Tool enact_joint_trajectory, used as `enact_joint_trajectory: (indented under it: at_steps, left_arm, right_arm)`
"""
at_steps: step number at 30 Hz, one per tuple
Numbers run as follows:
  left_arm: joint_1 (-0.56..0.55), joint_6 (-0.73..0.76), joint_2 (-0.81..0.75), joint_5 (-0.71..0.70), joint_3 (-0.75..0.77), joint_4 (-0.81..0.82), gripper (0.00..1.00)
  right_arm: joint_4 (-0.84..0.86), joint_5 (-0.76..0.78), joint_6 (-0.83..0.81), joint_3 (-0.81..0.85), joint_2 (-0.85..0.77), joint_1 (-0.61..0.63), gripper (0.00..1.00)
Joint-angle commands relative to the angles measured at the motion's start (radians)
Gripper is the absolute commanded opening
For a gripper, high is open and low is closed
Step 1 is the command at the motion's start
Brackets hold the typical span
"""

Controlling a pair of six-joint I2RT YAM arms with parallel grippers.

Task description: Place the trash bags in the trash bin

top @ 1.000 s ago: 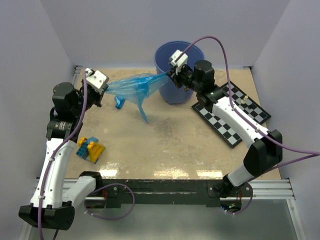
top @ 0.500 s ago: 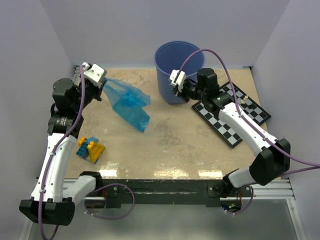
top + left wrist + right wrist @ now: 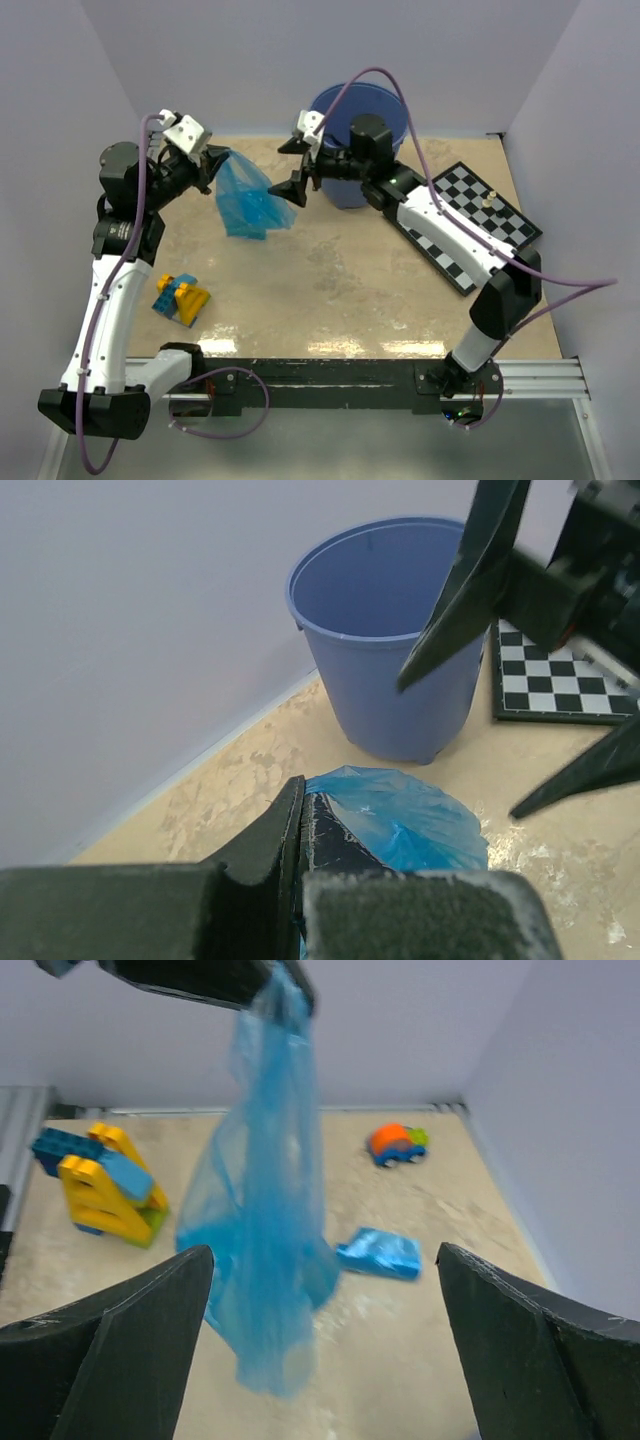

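Your left fingers (image 3: 212,162) are pressed together on the top edge of one of the trash bags (image 3: 245,198), a translucent blue film that hangs in a crumpled drape over the far left part of the table (image 3: 330,280). Whether its lower end touches the table cannot be told. Your right fingers (image 3: 292,187) stand wide apart and hold nothing. They are aimed at the bag from its right side and close to it, and the right wrist view frames the hanging film between them. The trash bin (image 3: 335,112), a round blue bucket, stands upright at the far edge of the table, just behind your right wrist. It is to the right of the held bag, which is outside it. In the left wrist view the bin's mouth faces up, and blue film shows bunched beyond the tips of the closed left fingers. A second bag (image 3: 378,1252), folded into a small shiny blue packet, lies flat on the table beyond the hanging one. Near it, by the wall, sits an orange-and-green toy (image 3: 393,1143). A cluster of yellow and blue toy blocks (image 3: 180,298) rests near the left edge of the table beside your left arm. A black-and-white chessboard (image 3: 505,222) lies flat to the right of the bin, with a small piece (image 3: 486,203) on it.
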Motion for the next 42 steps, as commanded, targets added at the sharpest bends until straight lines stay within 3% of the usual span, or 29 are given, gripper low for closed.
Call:
enact_joint_trajectory:
  at_steps: [1,4,6,9,12,14,15,19,20,23,26,30,31,34,36,42]
  left_arm:
    - [0.005,-0.061,0.003,0.052,0.063,0.057,0.0]
    - [0.007,-0.072,0.002,0.052,0.071,0.062,0.0]
    - [0.007,-0.079,-0.002,0.059,0.072,0.065,0.0]
    - [0.007,-0.076,-0.008,0.078,0.069,0.06,0.0]
    - [0.007,-0.058,-0.005,0.058,0.059,0.054,0.0]
    - [0.007,-0.055,-0.002,0.042,0.048,0.069,0.0]
    - [0.007,-0.059,0.003,0.041,0.045,0.083,0.0]
    - [0.007,-0.118,0.012,-0.017,0.051,0.096,0.52]
    - [0.007,-0.124,0.005,-0.034,0.048,0.08,0.59]
    - [0.008,-0.162,-0.046,-0.096,-0.004,0.057,0.67]
    - [0.008,-0.257,-0.074,-0.1,-0.064,0.042,0.68]
    - [0.008,-0.343,-0.075,0.042,-0.16,0.095,0.45]
    - [0.008,-0.371,-0.077,0.068,-0.187,0.127,0.43]
    - [0.005,-0.432,-0.055,0.179,-0.257,0.297,0.47]
    - [0.002,-0.499,-0.016,0.179,-0.279,0.368,0.54]
    - [-0.015,-0.61,0.164,0.231,-0.248,0.649,0.6]
  right_arm:
    - [0.094,-0.066,0.133,0.061,0.07,0.051,0.98]
    - [0.091,-0.057,0.135,0.069,0.084,0.065,0.98]
    - [0.091,0.055,0.136,0.059,0.081,0.068,0.92]
    - [0.105,0.173,0.148,0.032,0.068,0.062,0.64]
    - [0.115,0.145,0.159,0.027,0.059,0.049,0.39]
    - [0.12,0.135,0.167,0.029,0.058,0.049,0.03]
    - [0.126,0.135,0.177,0.027,0.058,0.049,0.0]
    - [0.146,0.206,0.23,0.053,0.061,0.042,0.0]
    - [0.167,0.224,0.281,0.058,0.059,0.029,0.0]
    - [0.235,0.197,0.435,0.072,0.064,-0.021,0.0]
    - [0.289,0.164,0.562,0.084,0.071,-0.056,0.0]
    - [0.341,0.108,0.648,0.102,0.091,-0.075,0.0]
    - [0.344,0.103,0.659,0.107,0.093,-0.076,0.0]
    - [0.362,0.086,0.687,0.115,0.096,-0.077,0.0]
    - [0.372,0.077,0.713,0.111,0.096,-0.077,0.0]
    - [0.379,0.071,0.728,0.108,0.093,-0.077,0.0]
